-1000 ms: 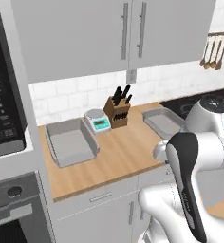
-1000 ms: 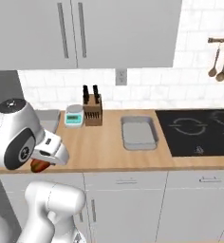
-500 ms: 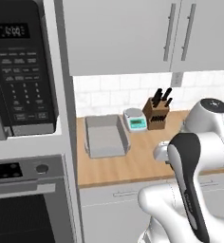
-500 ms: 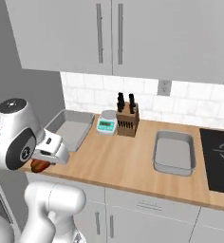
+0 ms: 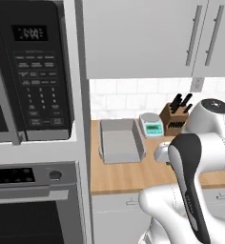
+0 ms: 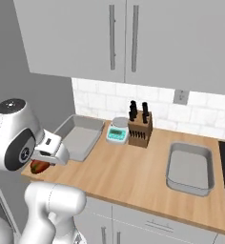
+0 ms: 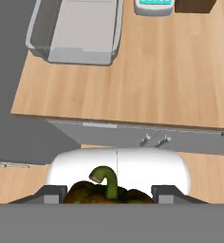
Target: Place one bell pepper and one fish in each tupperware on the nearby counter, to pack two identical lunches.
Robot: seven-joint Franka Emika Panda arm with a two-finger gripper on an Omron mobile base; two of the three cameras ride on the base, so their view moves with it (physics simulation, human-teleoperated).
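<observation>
Carrying a bell pepper point(image 7: 109, 192) pinched between its fingers, the gripper point(image 7: 109, 194) hangs just off the counter's point(image 6: 128, 171) front edge. Both tupperwares look empty: one point(image 6: 78, 137) left of the knife block point(image 6: 139, 128), the other point(image 6: 190, 167) to its right. No fish is visible, so apparently all four placements remain.

A light-brown wooden counter point(image 6: 133, 171) carries two pale grey tubs point(image 6: 81, 137) point(image 6: 190, 167), a brown knife block point(image 6: 140, 129) with black handles and a white, teal-faced scale point(image 6: 117, 130), while the pepper point(image 7: 104, 192) is dark reddish-brown with a green stem.
</observation>
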